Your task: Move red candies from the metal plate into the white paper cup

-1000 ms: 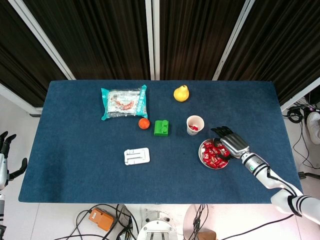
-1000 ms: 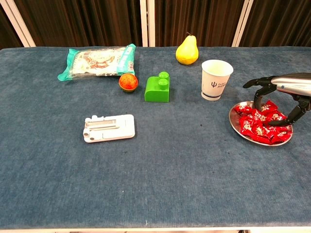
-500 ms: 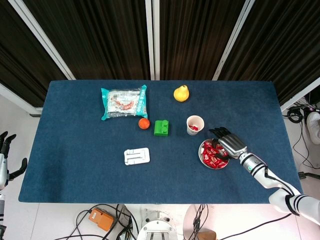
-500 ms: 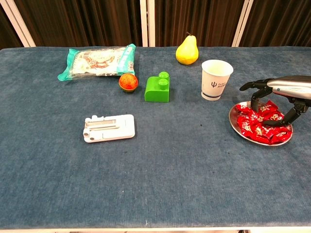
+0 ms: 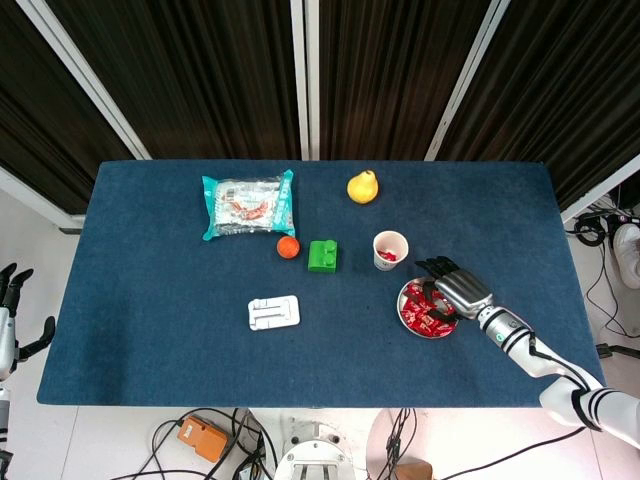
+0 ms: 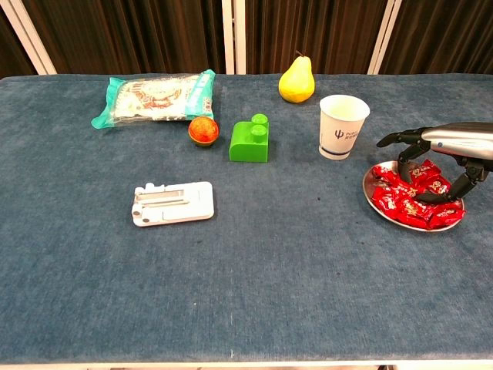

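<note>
The blue table (image 6: 254,285) carries every item. The snack packet (image 6: 154,97) lies at its far left, well apart from my hands. My right hand (image 6: 443,150) hovers over the metal plate (image 6: 373,196) with fingers curved downward and spread; whether they pinch a candy I cannot tell. My left hand (image 5: 12,310) hangs off the table's left edge, fingers apart, holding nothing. The white phone stand (image 6: 172,203) lies mid-table. The red candies (image 6: 404,199) are heaped on the plate. The white paper cup (image 6: 343,126) stands upright just beside the plate; the head view shows red candy inside.
</note>
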You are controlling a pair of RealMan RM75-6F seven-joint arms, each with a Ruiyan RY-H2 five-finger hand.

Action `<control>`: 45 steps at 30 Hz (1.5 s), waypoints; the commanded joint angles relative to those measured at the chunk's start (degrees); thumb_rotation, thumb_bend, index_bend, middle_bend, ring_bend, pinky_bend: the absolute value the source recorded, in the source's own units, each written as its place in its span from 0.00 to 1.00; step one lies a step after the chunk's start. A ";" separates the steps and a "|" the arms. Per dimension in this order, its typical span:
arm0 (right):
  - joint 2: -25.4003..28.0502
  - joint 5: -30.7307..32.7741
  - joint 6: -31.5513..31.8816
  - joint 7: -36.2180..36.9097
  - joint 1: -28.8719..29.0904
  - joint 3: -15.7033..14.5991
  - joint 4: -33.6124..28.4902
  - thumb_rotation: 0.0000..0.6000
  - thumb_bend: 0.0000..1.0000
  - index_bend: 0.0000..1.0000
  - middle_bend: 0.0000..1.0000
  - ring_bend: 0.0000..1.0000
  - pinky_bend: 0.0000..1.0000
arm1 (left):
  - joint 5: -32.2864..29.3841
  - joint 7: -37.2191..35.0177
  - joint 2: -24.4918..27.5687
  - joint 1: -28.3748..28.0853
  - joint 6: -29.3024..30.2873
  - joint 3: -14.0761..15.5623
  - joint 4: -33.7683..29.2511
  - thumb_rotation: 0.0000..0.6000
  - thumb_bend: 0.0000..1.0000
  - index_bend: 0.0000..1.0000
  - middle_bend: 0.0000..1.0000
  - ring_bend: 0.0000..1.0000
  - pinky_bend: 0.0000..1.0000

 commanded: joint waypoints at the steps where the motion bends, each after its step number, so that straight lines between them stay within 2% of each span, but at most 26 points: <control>1: 0.03 -0.17 0.33 0.27 -0.06 -0.06 0.01 1.00 0.55 0.59 0.09 0.00 0.00 | 0.04 0.06 -0.01 0.00 0.01 0.03 0.00 1.00 0.35 0.11 0.00 0.00 0.00; 12: 0.82 -0.34 1.66 0.95 -0.49 -0.15 -0.62 1.00 0.59 0.61 0.09 0.00 0.00 | 0.03 0.24 -0.03 -0.03 -0.03 0.03 -0.03 1.00 0.35 0.11 0.00 0.00 0.00; 21: 4.42 -0.56 5.17 -0.14 -1.56 0.43 -5.02 1.00 0.59 0.61 0.09 0.00 0.00 | 0.09 0.23 -0.04 0.01 0.05 0.07 -0.12 1.00 0.35 0.11 0.00 0.00 0.00; 27: 7.91 0.50 7.37 -1.17 -1.40 2.86 -8.57 1.00 0.59 0.61 0.09 0.00 0.00 | 0.22 0.43 -0.15 -0.05 0.10 0.06 -0.10 1.00 0.35 0.11 0.00 0.00 0.00; 33: 9.63 2.13 6.78 -1.15 -0.02 5.47 -9.30 1.00 0.59 0.61 0.09 0.00 0.00 | 0.40 0.61 -0.26 0.01 0.34 0.12 -0.05 1.00 0.35 0.11 0.00 0.00 0.00; 39: 8.89 4.29 3.05 -0.30 3.20 8.36 -6.71 1.00 0.59 0.61 0.09 0.00 0.00 | 0.48 0.74 -0.32 -0.04 0.29 0.15 -0.04 1.00 0.35 0.11 0.00 0.00 0.00; 45: 5.32 5.31 -1.59 1.39 7.97 10.83 -1.47 1.00 0.59 0.61 0.09 0.00 0.00 | 0.35 0.77 -0.33 -0.07 0.22 0.11 0.01 1.00 0.35 0.11 0.00 0.00 0.00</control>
